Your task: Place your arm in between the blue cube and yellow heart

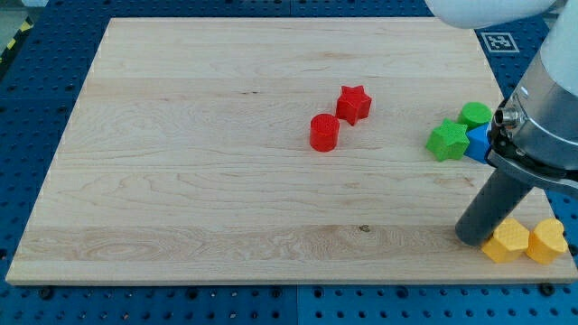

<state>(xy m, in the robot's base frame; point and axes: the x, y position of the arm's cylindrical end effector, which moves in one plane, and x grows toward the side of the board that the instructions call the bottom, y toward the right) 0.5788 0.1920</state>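
Nearest, at the view's bottom right, our tip rests on the board touching one yellow block; another yellow block sits beside it. We carry no jaws. Above, the blue block adjoins a green star and green block. Farther left: red cylinder, red star.

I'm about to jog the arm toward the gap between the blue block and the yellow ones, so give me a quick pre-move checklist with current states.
1. My tip visible on the board: ok.
2. Tip clear of the nearest yellow block: not ok, it looks to be touching.
3. Blue block fully visible: not ok, the arm covers part.
4. Which yellow block is the heart, the near one or the far one: the far one.
5. Green blocks out of the path: cannot tell, they touch the blue one.
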